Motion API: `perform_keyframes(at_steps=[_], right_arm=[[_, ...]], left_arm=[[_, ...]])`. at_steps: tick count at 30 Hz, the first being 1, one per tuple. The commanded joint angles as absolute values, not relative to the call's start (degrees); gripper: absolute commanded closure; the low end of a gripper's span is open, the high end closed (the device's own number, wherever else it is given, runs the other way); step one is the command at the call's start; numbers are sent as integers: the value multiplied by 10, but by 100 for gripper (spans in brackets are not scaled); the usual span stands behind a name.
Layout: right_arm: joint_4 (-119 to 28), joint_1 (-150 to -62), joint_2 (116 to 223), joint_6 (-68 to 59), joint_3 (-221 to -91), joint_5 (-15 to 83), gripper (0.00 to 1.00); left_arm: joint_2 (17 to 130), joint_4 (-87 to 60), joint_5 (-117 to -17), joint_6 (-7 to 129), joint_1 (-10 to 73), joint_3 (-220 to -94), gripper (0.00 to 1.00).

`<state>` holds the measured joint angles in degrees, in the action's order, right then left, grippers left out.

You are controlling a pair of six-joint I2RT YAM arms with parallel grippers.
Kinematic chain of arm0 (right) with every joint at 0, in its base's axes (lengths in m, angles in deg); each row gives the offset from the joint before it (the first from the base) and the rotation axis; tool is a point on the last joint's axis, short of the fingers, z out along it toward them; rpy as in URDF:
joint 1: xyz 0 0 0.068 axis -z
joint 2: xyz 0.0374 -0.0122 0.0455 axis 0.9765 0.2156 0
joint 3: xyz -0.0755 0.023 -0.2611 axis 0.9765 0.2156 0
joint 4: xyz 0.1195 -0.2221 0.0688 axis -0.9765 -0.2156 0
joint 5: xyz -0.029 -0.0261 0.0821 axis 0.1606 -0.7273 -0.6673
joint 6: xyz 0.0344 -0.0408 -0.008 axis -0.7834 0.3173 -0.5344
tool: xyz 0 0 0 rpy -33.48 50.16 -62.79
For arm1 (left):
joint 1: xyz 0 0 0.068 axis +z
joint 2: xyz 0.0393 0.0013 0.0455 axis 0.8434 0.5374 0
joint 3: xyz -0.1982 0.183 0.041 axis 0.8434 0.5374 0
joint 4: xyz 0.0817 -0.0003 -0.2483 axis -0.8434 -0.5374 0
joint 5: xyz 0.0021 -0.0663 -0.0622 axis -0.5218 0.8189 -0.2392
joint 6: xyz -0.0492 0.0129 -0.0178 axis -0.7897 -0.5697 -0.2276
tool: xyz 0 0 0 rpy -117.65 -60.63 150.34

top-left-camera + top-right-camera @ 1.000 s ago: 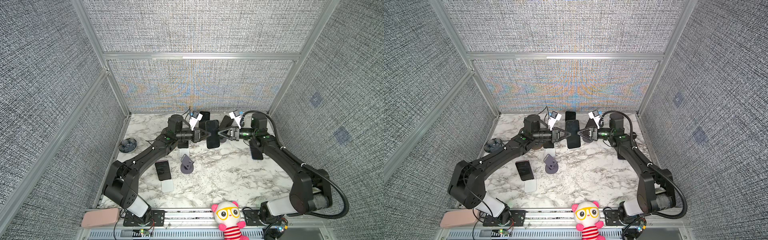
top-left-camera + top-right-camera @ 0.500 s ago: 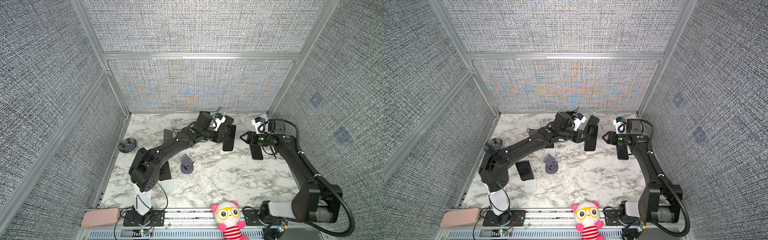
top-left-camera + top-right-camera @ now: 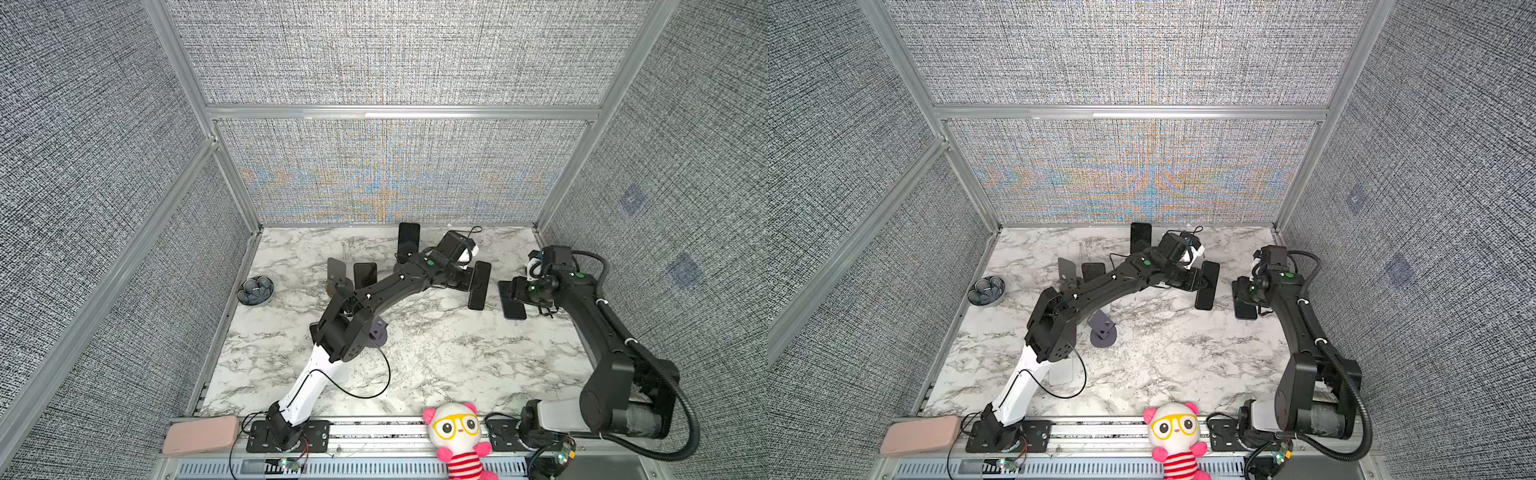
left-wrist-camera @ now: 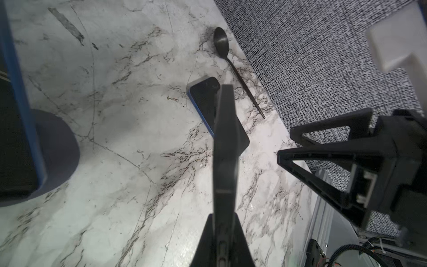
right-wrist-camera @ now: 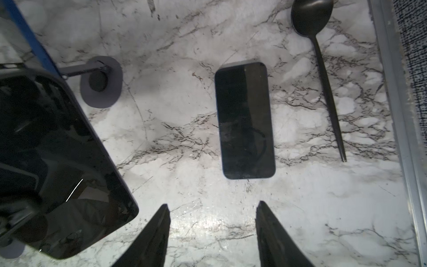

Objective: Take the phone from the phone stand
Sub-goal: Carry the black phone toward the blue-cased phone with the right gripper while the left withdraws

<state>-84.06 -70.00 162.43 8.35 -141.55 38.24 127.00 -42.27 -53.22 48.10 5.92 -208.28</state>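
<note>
Left claw [image 3: 468, 279] is pinching the phone [image 3: 480, 286], its fingers [image 4: 204, 247] pressed tightly on both sides of it. In the left wrist view the phone is showing edge-on between them. The left arm [image 3: 399, 286] is reaching across the middle of the worktop [image 3: 436, 353], so the phone is being held over the right half, upright on its short end. Whether its lower end is touching the worktop, I cannot tell. The held phone is showing its dark glass and black rim in the right wrist view. The grey phone stand [image 3: 1102, 328] is sitting empty beside the elbow of the left arm, well apart from the phone. Right claw [image 5: 212, 208] is hovering with its jaws spread and nothing between them, close by a second phone [image 5: 246, 120] that is lying flat with the screen up. A black spoon [image 5: 323, 69] is lying beside this second phone, near the wall [image 5: 416, 46].
</note>
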Motion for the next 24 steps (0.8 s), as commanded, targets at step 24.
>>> perform_keyframes(at_steps=[24], right_arm=[[-812, -699, 1883, 179, -1501, 445, 19]], left_arm=[[1376, -319, -491, 293, 63, -2091, 100]])
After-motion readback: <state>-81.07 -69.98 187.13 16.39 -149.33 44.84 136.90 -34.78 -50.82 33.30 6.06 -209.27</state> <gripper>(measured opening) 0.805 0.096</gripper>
